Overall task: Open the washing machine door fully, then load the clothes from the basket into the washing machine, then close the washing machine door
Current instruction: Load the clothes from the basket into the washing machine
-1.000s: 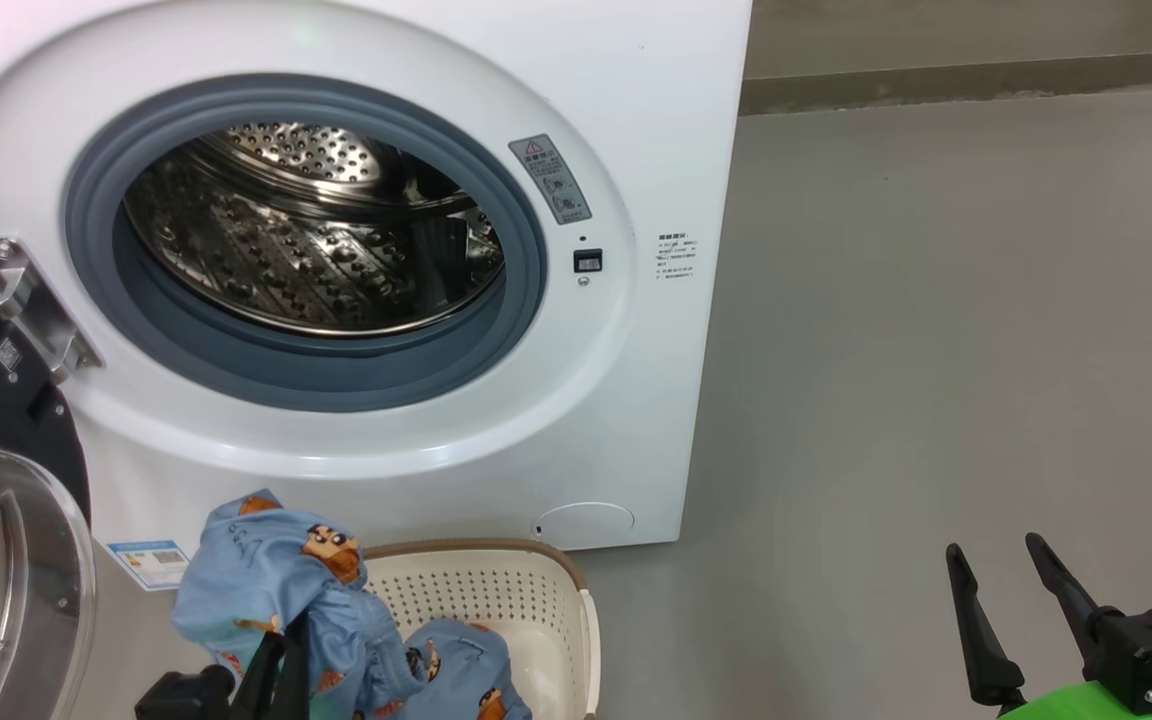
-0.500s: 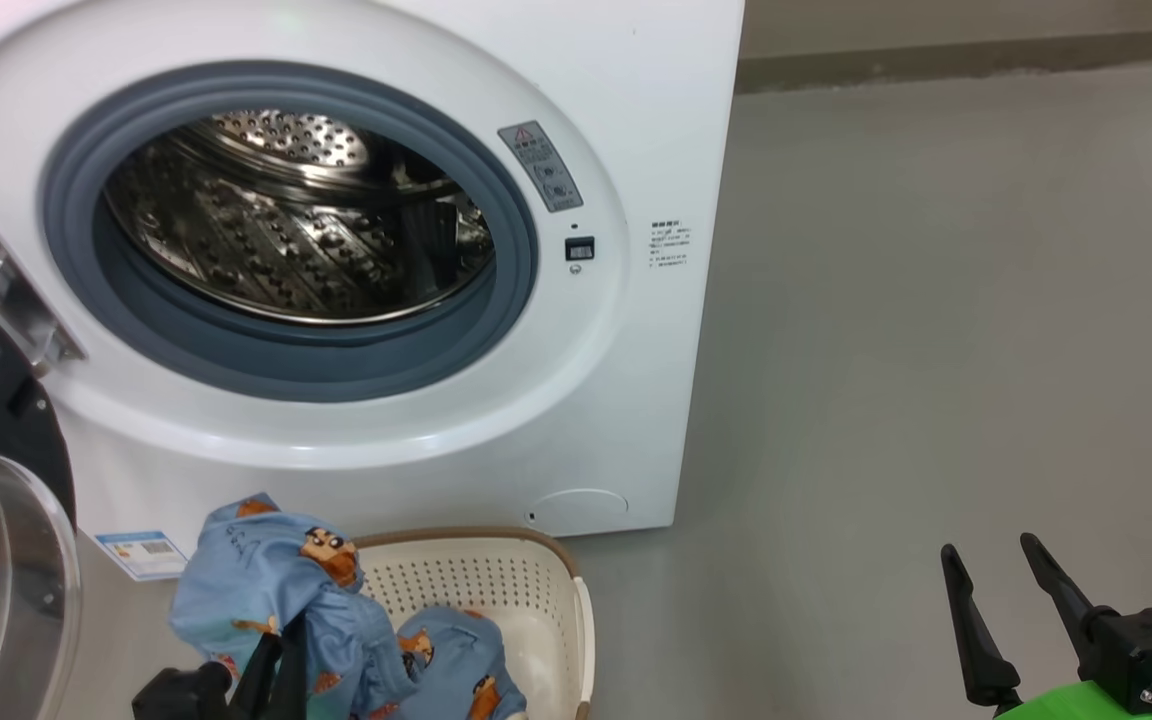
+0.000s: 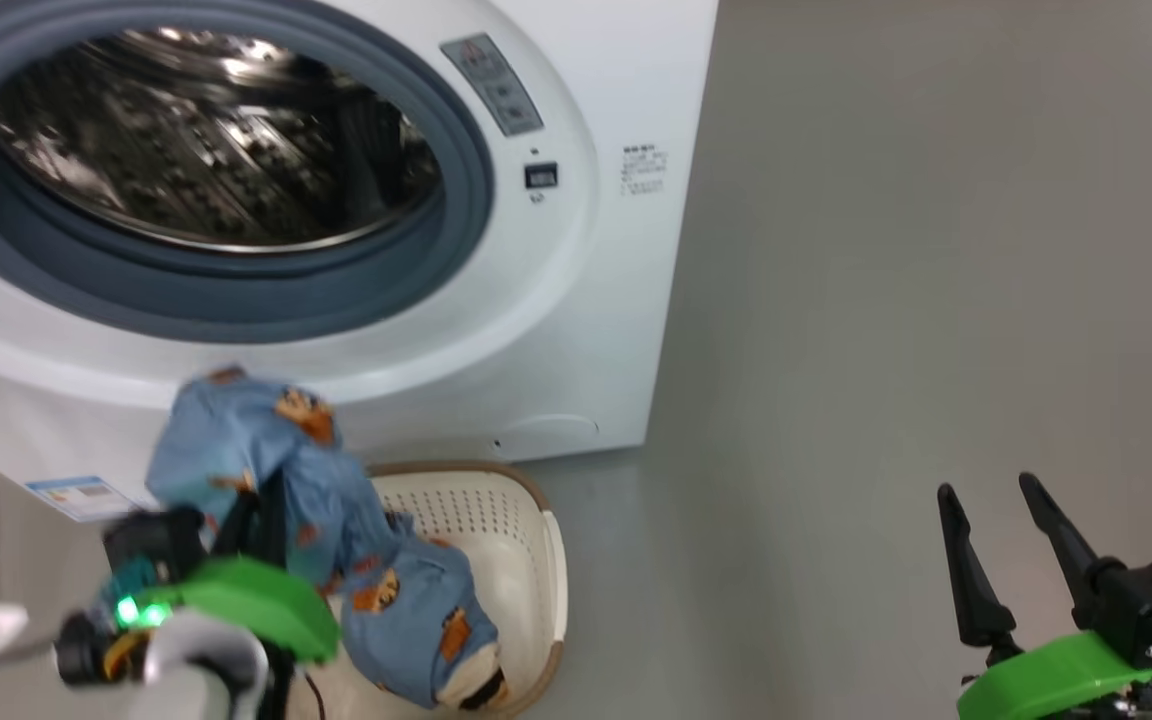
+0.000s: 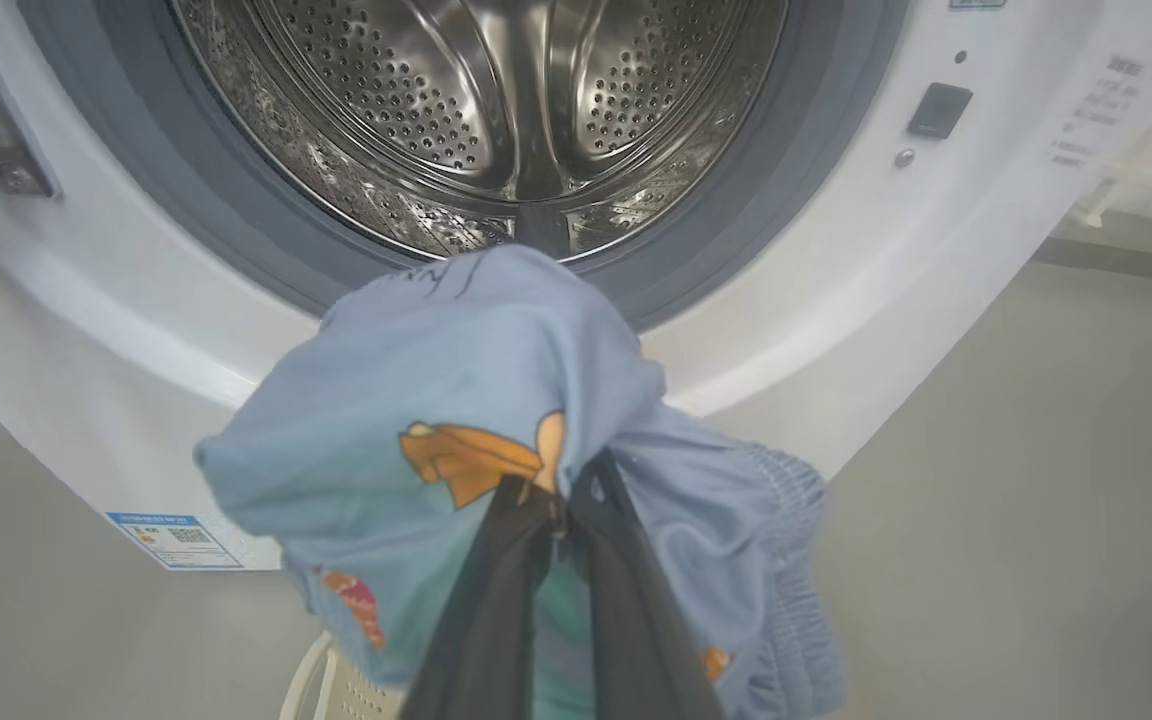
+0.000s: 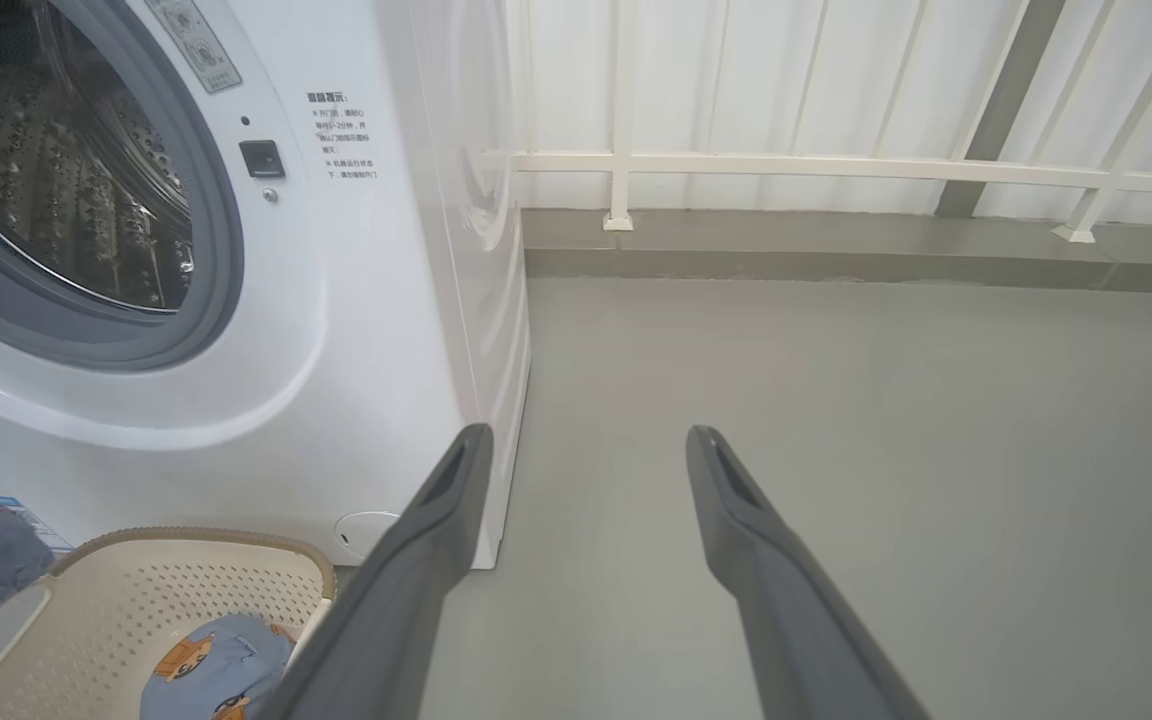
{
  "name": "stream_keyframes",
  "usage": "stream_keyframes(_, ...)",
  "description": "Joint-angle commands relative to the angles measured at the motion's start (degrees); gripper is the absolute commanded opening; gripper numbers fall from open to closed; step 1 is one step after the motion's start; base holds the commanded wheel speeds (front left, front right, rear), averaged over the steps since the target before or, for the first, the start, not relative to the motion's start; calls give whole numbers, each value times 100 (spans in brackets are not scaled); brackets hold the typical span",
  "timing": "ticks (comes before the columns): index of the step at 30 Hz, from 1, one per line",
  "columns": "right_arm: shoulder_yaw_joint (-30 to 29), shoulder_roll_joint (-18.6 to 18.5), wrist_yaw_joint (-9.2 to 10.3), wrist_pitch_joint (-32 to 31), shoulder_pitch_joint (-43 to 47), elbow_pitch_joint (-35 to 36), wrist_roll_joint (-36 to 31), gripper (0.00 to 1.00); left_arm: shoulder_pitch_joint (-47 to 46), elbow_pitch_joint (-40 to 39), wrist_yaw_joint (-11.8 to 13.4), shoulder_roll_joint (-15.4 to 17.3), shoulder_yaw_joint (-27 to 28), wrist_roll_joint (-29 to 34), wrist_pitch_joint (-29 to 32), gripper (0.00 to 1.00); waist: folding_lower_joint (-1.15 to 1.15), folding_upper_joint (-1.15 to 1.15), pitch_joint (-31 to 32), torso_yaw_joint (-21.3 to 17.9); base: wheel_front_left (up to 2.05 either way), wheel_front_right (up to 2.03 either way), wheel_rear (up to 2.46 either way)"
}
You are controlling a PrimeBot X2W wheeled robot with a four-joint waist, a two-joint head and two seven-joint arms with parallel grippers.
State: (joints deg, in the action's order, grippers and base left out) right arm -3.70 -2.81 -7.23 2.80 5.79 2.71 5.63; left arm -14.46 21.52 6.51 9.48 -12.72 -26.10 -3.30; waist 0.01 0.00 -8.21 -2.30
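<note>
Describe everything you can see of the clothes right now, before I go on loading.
The light blue fabric clothes, printed with orange-and-black cartoon figures, are in two soft, crumpled bundles. The left pincer is shut on a fold near the top of one, beside a gathered elastic hem. This one is raised in front of the white washing machine, below its drum opening. The other, showing a cream patch, lies in the cream perforated plastic basket.
</note>
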Motion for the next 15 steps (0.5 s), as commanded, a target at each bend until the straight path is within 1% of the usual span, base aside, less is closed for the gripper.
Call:
stream_keyframes(1,158,-71,-25,115,-287,91,39,100,-495,-4,-53,223,206,-6,99,0,-1,0,-508,-307,0,0,0)
stream_keyframes(2,158,-71,-25,115,-287,91,39,100,-495,-4,-53,223,206,-6,99,0,-1,0,-508,-307,0,0,0)
stream_keyframes(6,228,-46,-25,303,-521,-41,109,100,-1190,314,-163,488,253,-15,431,0,-1,0,-926,-548,0,0,0)
stream_keyframes(15,462,-12,-25,806,-1088,-602,341,100,-2730,855,-424,1139,325,-114,1572,0,-1,0,-1757,-1113,0,0,0)
